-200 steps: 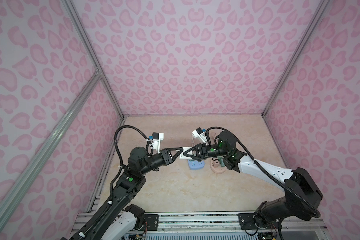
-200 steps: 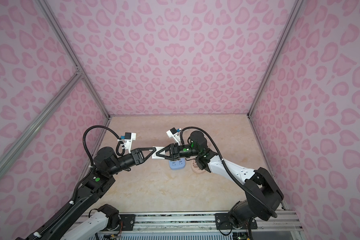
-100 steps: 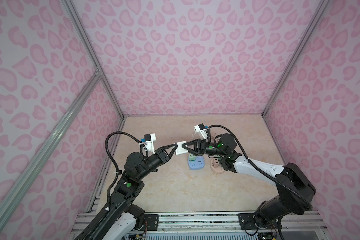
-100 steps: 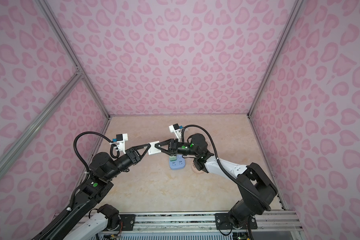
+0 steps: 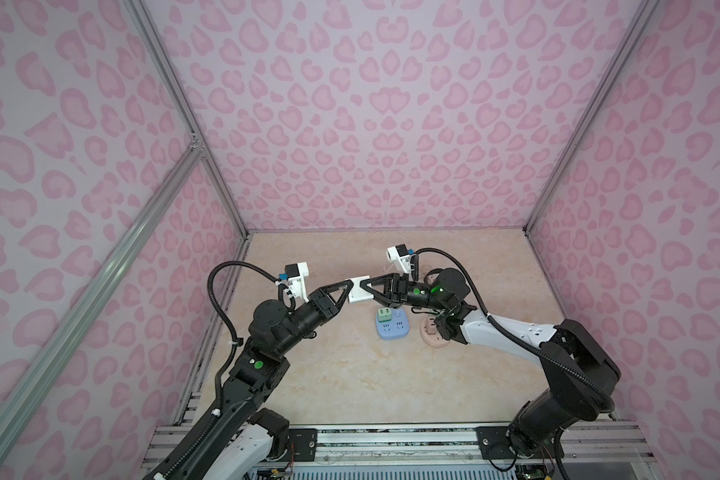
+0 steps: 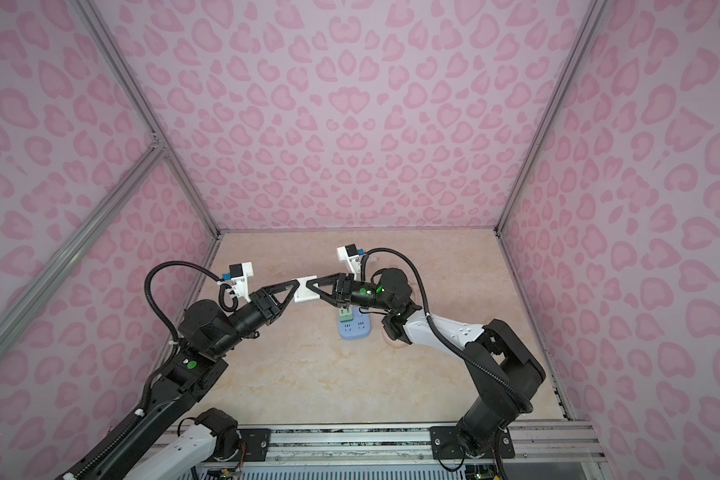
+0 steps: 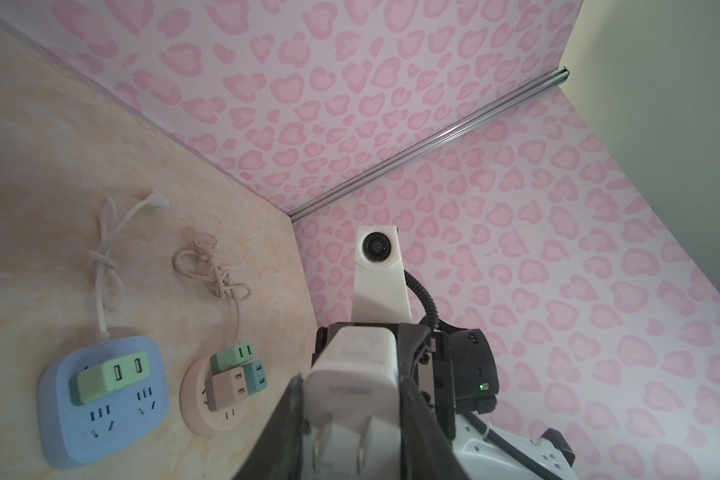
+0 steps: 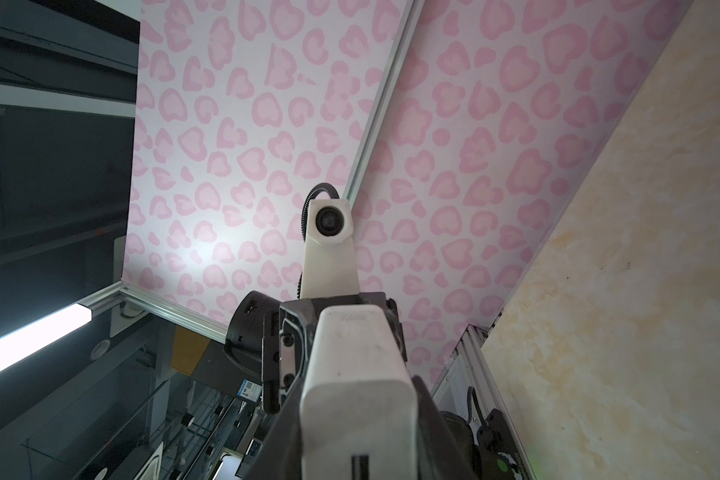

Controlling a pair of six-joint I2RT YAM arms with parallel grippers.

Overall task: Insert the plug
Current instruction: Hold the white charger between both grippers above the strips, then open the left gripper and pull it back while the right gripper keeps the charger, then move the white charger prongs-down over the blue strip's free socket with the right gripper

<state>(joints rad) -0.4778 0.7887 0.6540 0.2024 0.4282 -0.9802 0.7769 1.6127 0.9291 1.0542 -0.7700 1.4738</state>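
Observation:
A white plug (image 5: 359, 289) (image 6: 305, 289) hangs in the air above the table, held from both ends. My left gripper (image 5: 352, 287) (image 6: 298, 287) is shut on its left end. My right gripper (image 5: 365, 286) (image 6: 312, 286) is shut on its right end. In the left wrist view the plug (image 7: 354, 365) sits between the jaws of the left gripper (image 7: 352, 386), its two metal prongs pointing toward the camera. In the right wrist view the plug (image 8: 358, 365) fills the gap of the right gripper (image 8: 356, 399), jaws against its sides.
A blue power strip (image 5: 393, 328) (image 7: 100, 415) lies on the table below the grippers, with a green adapter (image 5: 384, 315) (image 7: 109, 376) plugged in. Beside it is a round pink socket (image 5: 430, 334) (image 7: 208, 415) carrying small adapters. Two knotted cables (image 7: 109, 249) trail toward the back wall.
Both grippers and the plug have risen and shifted toward the back, away from the power strip. The right jaws have closed in on the plug.

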